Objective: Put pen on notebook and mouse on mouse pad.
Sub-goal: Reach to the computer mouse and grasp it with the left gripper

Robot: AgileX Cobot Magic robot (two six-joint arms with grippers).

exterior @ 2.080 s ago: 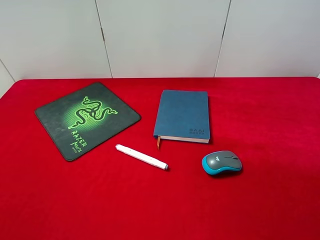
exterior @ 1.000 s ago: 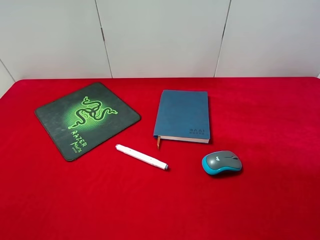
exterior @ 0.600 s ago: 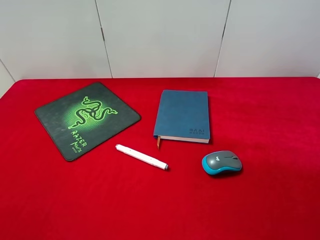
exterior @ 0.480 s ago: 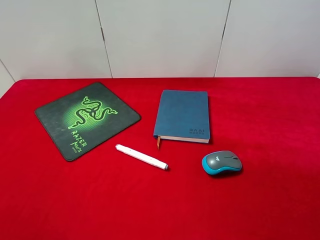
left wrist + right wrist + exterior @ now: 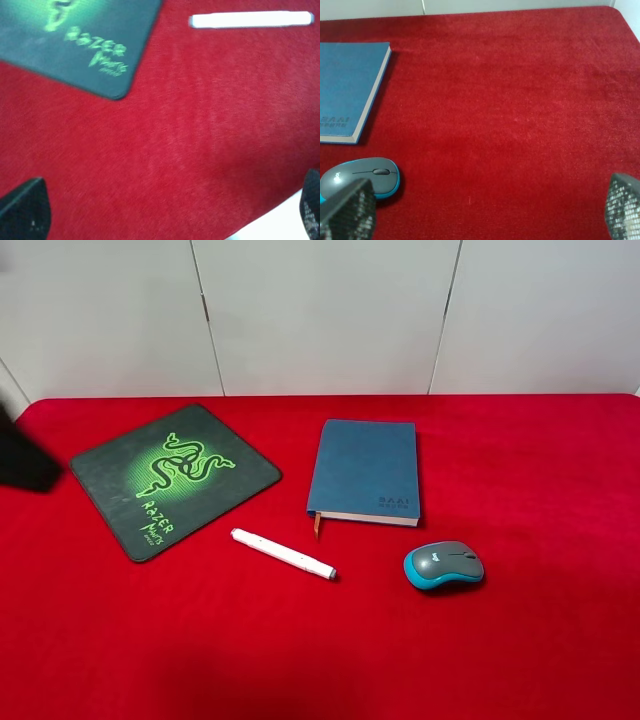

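The white pen (image 5: 283,553) lies on the red cloth between the black mouse pad (image 5: 175,478) with its green logo and the grey-and-teal mouse (image 5: 443,565). The blue notebook (image 5: 365,470) lies shut behind them, its orange ribbon hanging out. In the left wrist view, the pen (image 5: 250,19) and a corner of the mouse pad (image 5: 75,45) lie ahead of my open left gripper (image 5: 167,212), which holds nothing. My right gripper (image 5: 485,210) is open and empty too, with the mouse (image 5: 362,177) beside one fingertip (image 5: 347,212) and the notebook (image 5: 347,92) beyond.
A red cloth (image 5: 500,660) covers the whole table, with a white panelled wall (image 5: 320,310) behind it. A dark blurred part of my left arm (image 5: 25,455) shows at the left edge, beside the mouse pad. The table's pale edge (image 5: 280,222) appears in the left wrist view.
A dark blurred part of my left arm has come into the exterior view at the left edge. The pen, notebook, mouse and mouse pad have not moved.
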